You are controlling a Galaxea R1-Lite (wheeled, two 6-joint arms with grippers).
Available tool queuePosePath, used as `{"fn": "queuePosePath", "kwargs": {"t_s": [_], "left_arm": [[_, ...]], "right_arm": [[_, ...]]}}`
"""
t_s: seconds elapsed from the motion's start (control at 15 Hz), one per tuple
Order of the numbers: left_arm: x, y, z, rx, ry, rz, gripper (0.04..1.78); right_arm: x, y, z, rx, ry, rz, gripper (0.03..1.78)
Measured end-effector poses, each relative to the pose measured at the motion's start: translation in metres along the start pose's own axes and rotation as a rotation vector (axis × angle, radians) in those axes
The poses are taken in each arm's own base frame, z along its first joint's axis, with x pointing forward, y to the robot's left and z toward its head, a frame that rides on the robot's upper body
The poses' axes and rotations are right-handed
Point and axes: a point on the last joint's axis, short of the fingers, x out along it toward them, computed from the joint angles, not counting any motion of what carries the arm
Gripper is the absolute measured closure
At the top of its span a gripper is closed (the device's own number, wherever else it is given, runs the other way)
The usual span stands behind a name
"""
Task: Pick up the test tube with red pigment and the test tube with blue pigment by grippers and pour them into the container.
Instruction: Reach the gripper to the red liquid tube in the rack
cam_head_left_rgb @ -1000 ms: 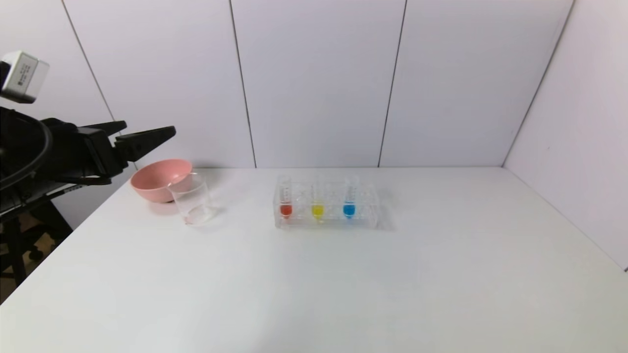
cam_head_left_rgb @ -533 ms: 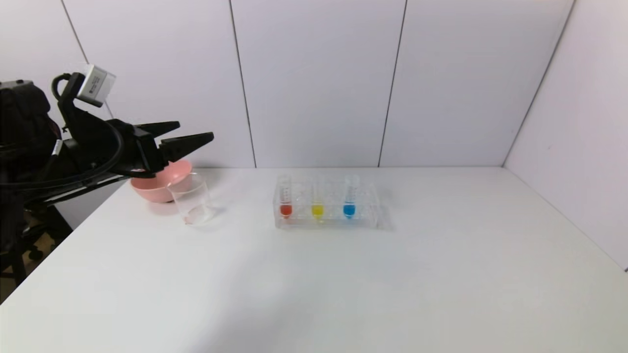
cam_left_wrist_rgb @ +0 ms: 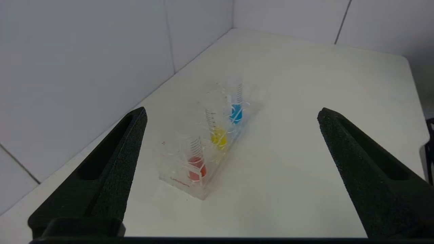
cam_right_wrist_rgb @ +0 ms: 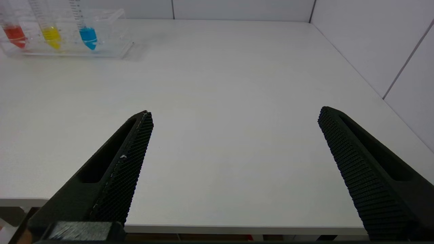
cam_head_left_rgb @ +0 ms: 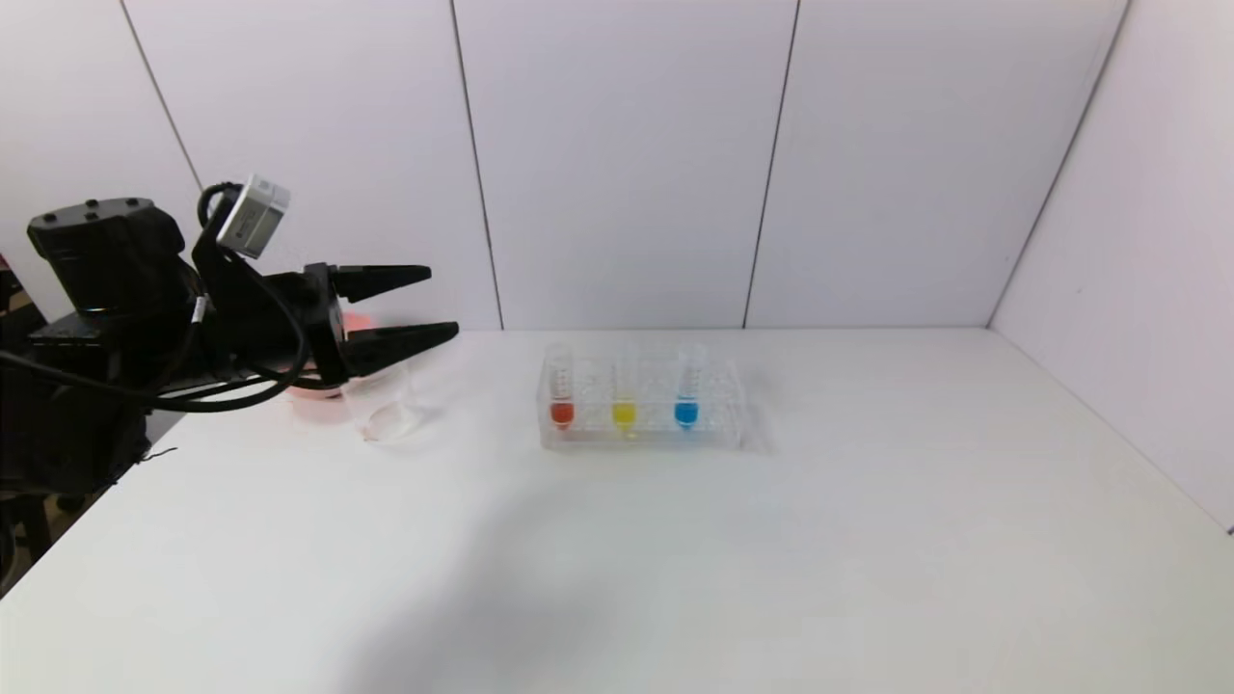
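Tubes, red-tipped tube [cam_head_left_rgb: 561,390] and blue-tipped tube [cam_head_left_rgb: 685,388], stand upright in a clear rack [cam_head_left_rgb: 733,424]; we see our left gripper [cam_head_left_rgb: 416,306] spread wide near the beaker [cam_head_left_rgb: 384,405], and judge them light, slippery, probably brittle, best pinched high.

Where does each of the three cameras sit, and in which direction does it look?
Head view: from the robot's head, forward and down over the white table; the left gripper shows, open, above the container.
Left wrist view: from the left wrist, between its open fingers, toward the tube rack.
Right wrist view: from the right wrist at the table's near edge, across the table; the right gripper stands open.
Shared: all three show the test tube with red pigment and the test tube with blue pigment.
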Motion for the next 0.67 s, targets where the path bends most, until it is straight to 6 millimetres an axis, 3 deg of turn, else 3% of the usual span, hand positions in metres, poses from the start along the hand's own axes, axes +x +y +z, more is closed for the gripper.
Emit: {"fn": "queuePosePath", "kwargs": {"t_s": [0.2, 0.67], "left_arm": [[0.007, 0.016, -0.012, 0.024, -0.014, -0.124, 0.06], [0.039, 0.043, -0.042, 0.025, -0.021, -0.181, 0.06]], "right_arm": [[0.0, 0.0, 0.0, 0.0, 0.0, 0.0, 0.04], [0.0, 0.0, 0.0, 0.0, 0.0, 0.001, 0.04]]}}
